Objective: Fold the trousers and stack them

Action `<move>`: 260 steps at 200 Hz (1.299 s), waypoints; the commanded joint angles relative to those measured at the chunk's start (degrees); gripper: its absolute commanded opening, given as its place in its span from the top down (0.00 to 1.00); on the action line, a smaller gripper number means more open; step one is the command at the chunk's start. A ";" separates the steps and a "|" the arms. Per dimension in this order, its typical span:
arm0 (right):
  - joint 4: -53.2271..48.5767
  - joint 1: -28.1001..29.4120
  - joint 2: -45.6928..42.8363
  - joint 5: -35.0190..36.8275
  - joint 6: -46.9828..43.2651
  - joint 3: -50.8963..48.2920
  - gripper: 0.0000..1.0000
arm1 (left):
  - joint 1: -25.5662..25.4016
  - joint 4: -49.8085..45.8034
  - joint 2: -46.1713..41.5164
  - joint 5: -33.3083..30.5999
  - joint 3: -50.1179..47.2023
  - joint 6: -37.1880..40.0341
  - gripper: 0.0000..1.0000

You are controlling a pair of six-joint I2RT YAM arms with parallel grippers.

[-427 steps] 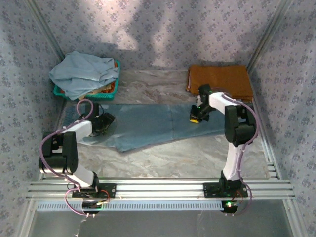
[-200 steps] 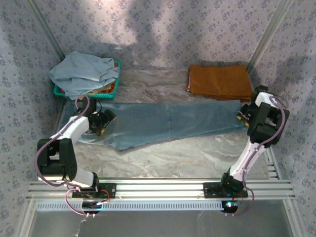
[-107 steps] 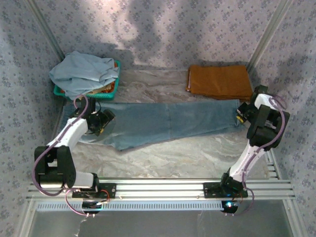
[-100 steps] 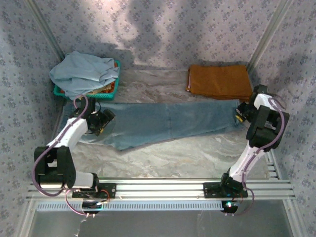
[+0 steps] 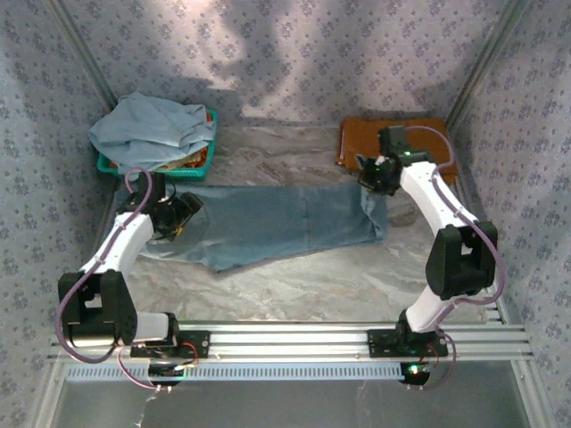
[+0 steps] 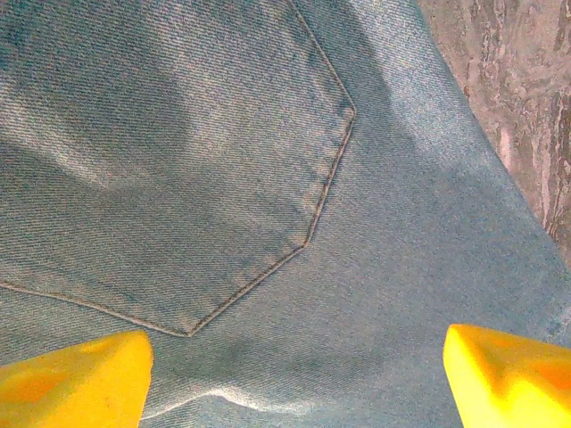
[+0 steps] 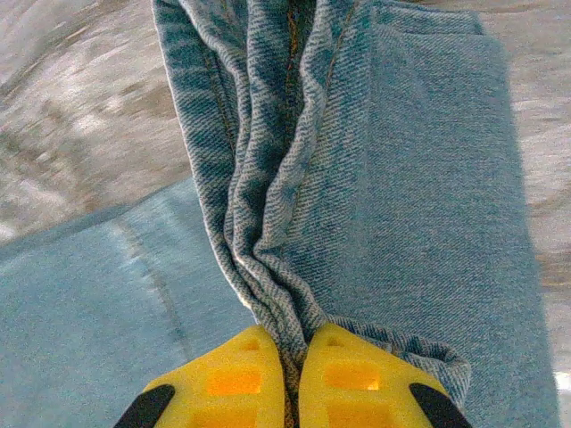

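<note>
**A:** How far along is it, starting from the left?

**B:** A crumpled pale blue garment [image 5: 152, 129] waits in the teal plastic basket [image 5: 212, 147], so I judge more is left to fold. Beside it, the left end effector [image 5: 178, 217] hovers over the waist of the light-blue denim trousers [image 5: 277, 223] on the marbled bench [image 5: 294, 285]. Its yellow fingers [image 6: 76, 374] are spread wide over the back pocket and grip nothing.

**A:** And the right?

**B:** The right end effector [image 5: 376, 176] is clamped on the bunched leg hems [image 7: 290, 267], so the first fold is just beginning. An orange-brown folded cloth [image 5: 419, 143] lies behind it, probably the stack.

**A:** What has changed?

**B:** Half a second ago the legs lay stretched to the bench's right edge. Now their ends are lifted and carried leftward.
</note>
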 commanded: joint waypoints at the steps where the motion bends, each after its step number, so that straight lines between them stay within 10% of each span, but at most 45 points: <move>1: -2.67 6.31 0.33 1.94 4.87 5.17 1.00 | 0.74 -0.74 -1.19 2.31 1.75 1.18 0.15; 95: -1.65 27.52 13.42 4.13 17.14 20.17 1.00 | 2.75 0.25 -0.78 5.48 1.44 2.38 0.15; 248: -2.96 38.93 36.51 7.71 32.02 38.63 1.00 | 3.68 0.96 -0.26 7.48 0.64 1.72 0.14; 260: -1.84 39.00 37.63 4.16 31.27 39.99 0.78 | 3.85 0.56 -0.58 7.26 0.70 1.65 0.13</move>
